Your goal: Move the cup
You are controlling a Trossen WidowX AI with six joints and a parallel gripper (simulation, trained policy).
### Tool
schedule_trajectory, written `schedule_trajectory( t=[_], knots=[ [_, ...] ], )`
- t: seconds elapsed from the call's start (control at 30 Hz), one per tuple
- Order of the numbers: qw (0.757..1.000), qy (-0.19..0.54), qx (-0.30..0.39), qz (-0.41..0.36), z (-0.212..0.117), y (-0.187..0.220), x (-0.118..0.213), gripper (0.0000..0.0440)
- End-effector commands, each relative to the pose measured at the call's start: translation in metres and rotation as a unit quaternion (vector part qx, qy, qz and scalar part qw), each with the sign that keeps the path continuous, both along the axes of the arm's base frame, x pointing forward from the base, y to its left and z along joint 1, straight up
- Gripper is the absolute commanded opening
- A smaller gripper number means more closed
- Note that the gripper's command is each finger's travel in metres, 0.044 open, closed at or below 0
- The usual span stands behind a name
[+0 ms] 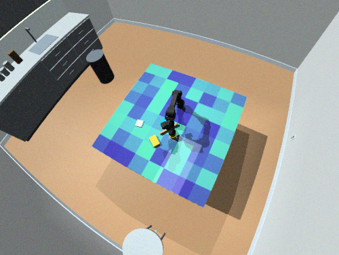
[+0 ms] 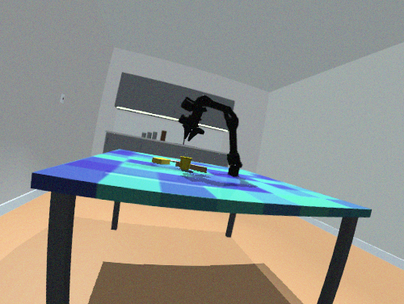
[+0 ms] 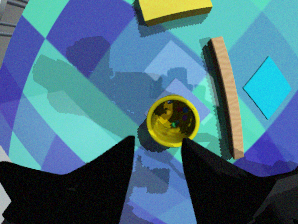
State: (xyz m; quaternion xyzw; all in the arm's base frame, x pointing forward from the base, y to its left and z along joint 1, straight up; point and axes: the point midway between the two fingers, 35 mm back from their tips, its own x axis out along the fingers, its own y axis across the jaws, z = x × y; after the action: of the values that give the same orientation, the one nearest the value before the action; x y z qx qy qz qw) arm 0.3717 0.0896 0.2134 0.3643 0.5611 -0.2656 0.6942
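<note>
The yellow cup [image 1: 173, 136] [image 2: 185, 163] [image 3: 173, 121] stands upright on the table. Small dark and coloured marbles [image 3: 174, 124] show inside it in the wrist view. My gripper [image 2: 187, 141] [image 3: 158, 143] is partly open and empty. It hangs above the cup, pointing down, with a clear gap to the rim in the exterior view. In the wrist view the cup lies just beyond the fingertips, nearer the right finger. A bright cyan pad [image 3: 267, 88] lies beyond the wooden bar. A pale lavender patch [image 3: 192, 100] shows around the cup's base; I cannot tell whether it is a pad.
A wooden bar [image 1: 164, 131] [image 2: 199, 168] [image 3: 229, 100] lies between the cup and the cyan pad. A yellow block [image 1: 154, 140] [image 2: 161, 161] [image 3: 175, 10] lies to one side of the cup. A small white square [image 1: 139, 123] lies farther left on the patchwork table [image 1: 118, 152].
</note>
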Motion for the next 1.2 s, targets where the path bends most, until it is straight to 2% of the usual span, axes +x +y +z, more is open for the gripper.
schedule_trajectory(
  t=[0.0, 0.47, 1.17],
  knots=[
    [0.999, 0.035, -0.014, -0.006, -0.014, -0.001, -0.005, 0.0157],
    [0.991, 0.116, -0.052, -0.03, -0.06, -0.006, -0.018, 0.0171],
    [0.983, 0.165, -0.08, -0.032, -0.132, -0.009, -0.026, 0.0191]
  ],
)
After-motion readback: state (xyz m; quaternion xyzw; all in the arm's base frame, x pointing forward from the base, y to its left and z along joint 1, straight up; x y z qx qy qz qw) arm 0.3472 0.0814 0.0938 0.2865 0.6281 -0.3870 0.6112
